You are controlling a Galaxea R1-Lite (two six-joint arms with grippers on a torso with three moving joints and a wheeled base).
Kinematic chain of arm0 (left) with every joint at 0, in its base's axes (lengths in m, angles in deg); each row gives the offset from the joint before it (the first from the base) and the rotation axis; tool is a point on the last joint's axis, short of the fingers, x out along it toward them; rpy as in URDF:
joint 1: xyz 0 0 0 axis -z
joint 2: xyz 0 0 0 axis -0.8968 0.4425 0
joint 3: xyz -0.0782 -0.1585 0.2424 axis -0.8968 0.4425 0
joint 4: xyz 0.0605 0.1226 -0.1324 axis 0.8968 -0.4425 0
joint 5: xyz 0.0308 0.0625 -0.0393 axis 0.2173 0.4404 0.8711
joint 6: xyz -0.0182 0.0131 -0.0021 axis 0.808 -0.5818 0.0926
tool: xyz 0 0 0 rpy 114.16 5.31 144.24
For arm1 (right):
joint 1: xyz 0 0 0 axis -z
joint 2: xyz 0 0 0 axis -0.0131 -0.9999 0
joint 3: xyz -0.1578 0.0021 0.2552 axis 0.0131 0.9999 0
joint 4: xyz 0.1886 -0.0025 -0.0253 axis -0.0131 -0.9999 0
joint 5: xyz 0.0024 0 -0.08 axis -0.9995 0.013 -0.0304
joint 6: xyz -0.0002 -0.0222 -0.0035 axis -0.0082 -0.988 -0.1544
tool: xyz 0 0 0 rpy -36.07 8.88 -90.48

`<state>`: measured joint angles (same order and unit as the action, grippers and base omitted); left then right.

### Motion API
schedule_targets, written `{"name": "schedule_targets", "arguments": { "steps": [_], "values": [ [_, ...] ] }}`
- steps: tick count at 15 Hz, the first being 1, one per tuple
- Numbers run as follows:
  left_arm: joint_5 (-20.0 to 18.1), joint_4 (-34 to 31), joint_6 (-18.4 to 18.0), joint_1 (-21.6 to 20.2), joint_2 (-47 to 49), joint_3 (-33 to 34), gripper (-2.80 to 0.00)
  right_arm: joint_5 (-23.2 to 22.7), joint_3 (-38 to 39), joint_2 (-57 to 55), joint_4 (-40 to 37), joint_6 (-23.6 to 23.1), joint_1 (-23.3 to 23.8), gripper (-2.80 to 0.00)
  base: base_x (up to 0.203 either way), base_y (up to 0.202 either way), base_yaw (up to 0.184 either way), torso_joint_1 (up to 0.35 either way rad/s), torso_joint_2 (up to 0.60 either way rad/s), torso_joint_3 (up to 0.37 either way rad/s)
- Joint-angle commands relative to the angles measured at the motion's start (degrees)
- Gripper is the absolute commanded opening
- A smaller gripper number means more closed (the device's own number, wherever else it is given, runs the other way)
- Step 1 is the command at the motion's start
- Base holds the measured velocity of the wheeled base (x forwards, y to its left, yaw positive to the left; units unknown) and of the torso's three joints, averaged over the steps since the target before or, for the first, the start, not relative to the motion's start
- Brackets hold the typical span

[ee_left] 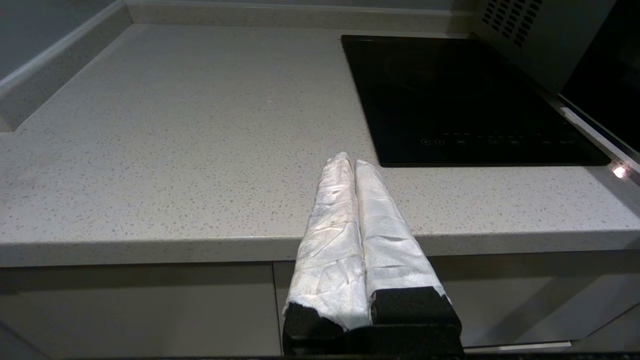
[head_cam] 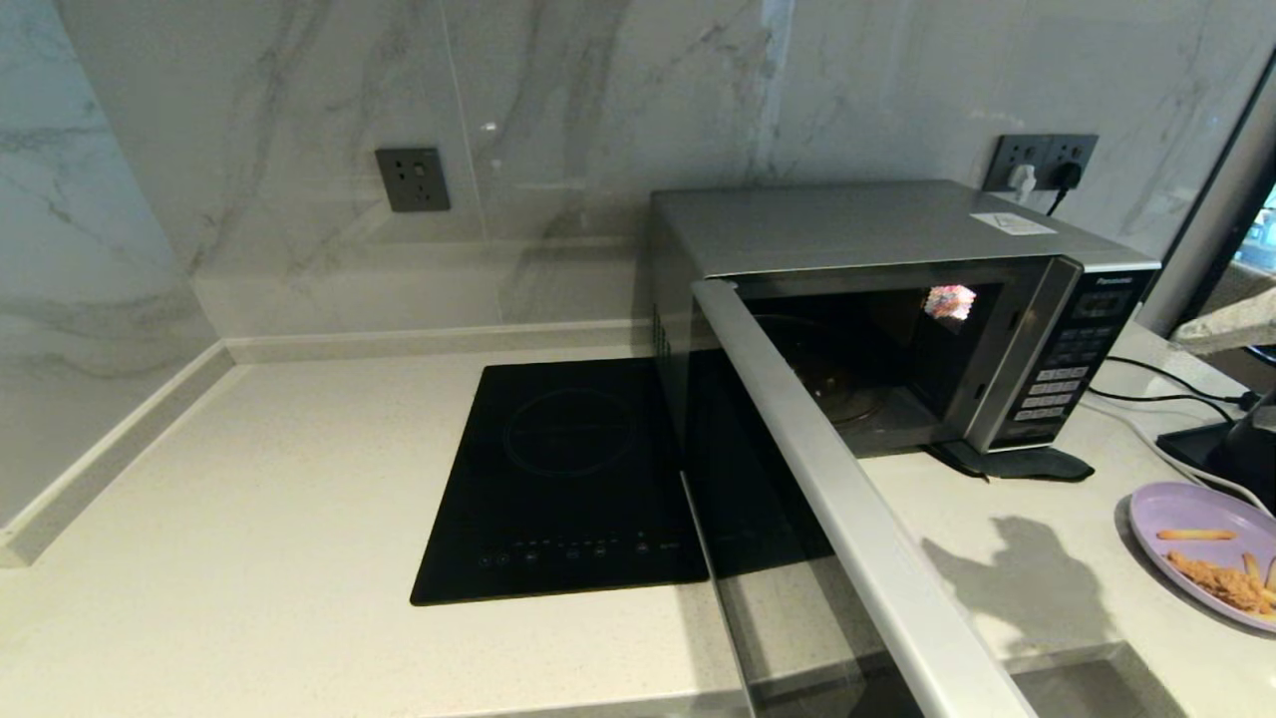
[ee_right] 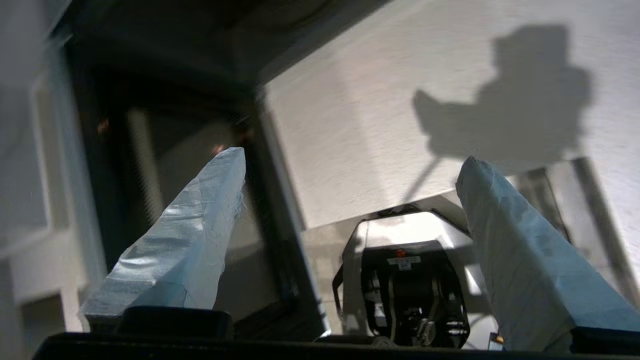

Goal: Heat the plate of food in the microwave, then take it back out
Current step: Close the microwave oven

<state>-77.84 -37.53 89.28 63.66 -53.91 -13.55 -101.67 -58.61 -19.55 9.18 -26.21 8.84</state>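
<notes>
The silver microwave (head_cam: pixel 857 224) stands at the back right of the counter. Its dark glass door (head_cam: pixel 827 479) is swung wide open toward me, and the cavity holds only its glass turntable. The lilac plate of food (head_cam: pixel 1186 511), with fries and a breaded piece, rests on the counter at the far right, outside the microwave. My right gripper (ee_right: pixel 352 156) hangs open and empty above the counter, at the far right, beside the microwave's control panel. One of its wrapped fingers (head_cam: pixel 1228 327) shows at the head view's right edge. My left gripper (ee_left: pixel 350 159) is shut and empty over the counter's front edge, left of the hob.
A flat black induction hob (head_cam: pixel 568 479) lies left of the microwave, partly under the open door. Black cables (head_cam: pixel 1156 384) and a dark object (head_cam: pixel 1221 444) sit right of the microwave. Marble walls close off the back and left. The microwave's vented side (ee_left: pixel 525 35) shows beyond the hob (ee_left: pixel 460 95).
</notes>
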Motion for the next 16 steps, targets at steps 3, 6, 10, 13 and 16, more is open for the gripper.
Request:
{"name": "schedule_targets", "arguments": {
  "steps": [3,6,10,13,16],
  "values": [
    [0.0,0.0,0.0,0.0,0.1,0.0,-2.80,-0.2,-2.1,2.3,-0.2,0.3,-11.0,-2.80,0.000,0.000,0.000,0.000,0.00,0.000],
    [0.0,0.0,0.0,0.0,0.1,0.0,-2.80,-0.3,-3.6,3.0,-0.2,0.6,-20.2,-2.80,0.000,0.000,0.000,0.000,0.00,0.000],
    [0.0,0.0,0.0,0.0,0.1,0.0,-2.80,-0.1,-10.7,0.7,-1.7,5.1,-34.3,-2.80,0.000,0.000,0.000,0.000,0.00,0.000],
    [0.0,0.0,0.0,0.0,0.1,0.0,-2.80,1.8,-24.1,-5.4,-9.0,12.9,-42.7,-2.80,0.000,0.000,0.000,0.000,0.00,0.000],
    [0.0,0.0,0.0,0.0,0.1,0.0,-2.80,11.8,-27.5,-10.2,-14.1,20.8,-56.1,-2.80,0.000,0.000,0.000,0.000,0.00,0.000]
  ]
}}
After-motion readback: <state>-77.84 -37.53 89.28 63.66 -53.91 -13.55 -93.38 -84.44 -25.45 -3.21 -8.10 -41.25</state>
